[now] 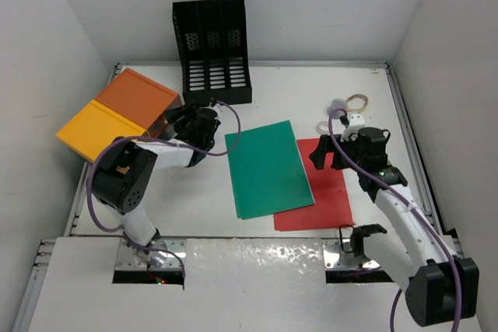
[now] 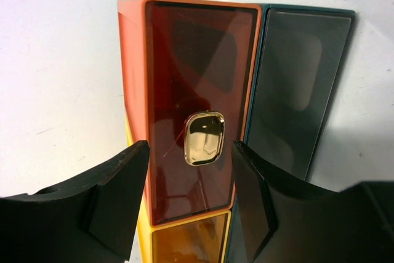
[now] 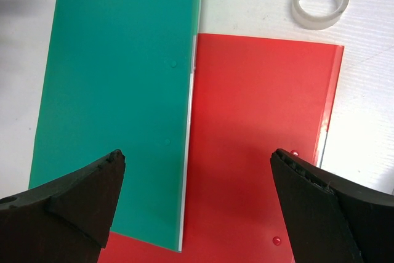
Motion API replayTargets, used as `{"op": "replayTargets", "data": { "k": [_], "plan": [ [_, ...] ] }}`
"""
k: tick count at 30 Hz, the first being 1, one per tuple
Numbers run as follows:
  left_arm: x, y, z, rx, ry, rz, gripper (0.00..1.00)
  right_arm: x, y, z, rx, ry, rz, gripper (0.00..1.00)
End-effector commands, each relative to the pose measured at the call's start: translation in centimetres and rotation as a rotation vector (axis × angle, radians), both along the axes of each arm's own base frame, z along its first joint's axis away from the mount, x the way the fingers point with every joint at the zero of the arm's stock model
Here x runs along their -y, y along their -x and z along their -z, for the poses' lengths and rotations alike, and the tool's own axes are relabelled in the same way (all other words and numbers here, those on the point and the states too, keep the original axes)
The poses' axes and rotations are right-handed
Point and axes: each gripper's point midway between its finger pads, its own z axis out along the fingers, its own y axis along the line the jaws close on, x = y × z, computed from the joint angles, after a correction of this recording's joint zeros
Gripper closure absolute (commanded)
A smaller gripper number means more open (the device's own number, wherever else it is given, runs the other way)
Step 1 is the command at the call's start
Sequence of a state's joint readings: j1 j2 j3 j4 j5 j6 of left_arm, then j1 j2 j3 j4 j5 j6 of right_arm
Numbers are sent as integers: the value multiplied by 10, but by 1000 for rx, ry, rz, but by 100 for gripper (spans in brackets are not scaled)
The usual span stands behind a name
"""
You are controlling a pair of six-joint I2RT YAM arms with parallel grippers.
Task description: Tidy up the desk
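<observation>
White tabletop fills centre frame: rigid, fixed and smooth, so it is nothing to grip and items should slide on it. At upper left, left fingers are open either side of the drawer pull. At right, right fingers are open over the green folder and red folder; both look thin and slick, best taken by an edge.

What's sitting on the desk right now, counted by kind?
Folders: 2, the green folder and the red folder
Drawer box: 1
File rack: 1
Tape rolls: 3
Total on the desk: 7
</observation>
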State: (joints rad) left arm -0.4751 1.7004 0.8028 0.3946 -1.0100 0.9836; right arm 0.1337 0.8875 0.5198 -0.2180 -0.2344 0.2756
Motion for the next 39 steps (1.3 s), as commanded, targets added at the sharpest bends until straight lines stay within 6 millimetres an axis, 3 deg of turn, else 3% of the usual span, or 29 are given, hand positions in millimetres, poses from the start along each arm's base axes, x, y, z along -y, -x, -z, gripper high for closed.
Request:
{"op": "replayTargets", "data": {
  "k": [1,12,18,22,26,32,39],
  "plan": [
    [-8,-7,-6,53,28,-38,46,0,-5,-3,28,7,-3,1],
    [-11,-9,1,40,25,-38,54,-3,-5,-7,39,-5,-12,1],
    [-11,-9,8,22,16,-38,78,-1,-4,-7,43,2,-9,1],
    [-11,-7,17,-18,7,-37,100,0,-3,-8,43,8,-8,1],
    [0,-1,23,-56,4,-14,100,1,-2,-7,40,10,-3,1],
    [37,14,22,-115,46,87,100,1,1,7,-16,4,6,1],
    [53,38,29,-212,73,117,100,1,1,14,-56,10,12,1]
  ]
}}
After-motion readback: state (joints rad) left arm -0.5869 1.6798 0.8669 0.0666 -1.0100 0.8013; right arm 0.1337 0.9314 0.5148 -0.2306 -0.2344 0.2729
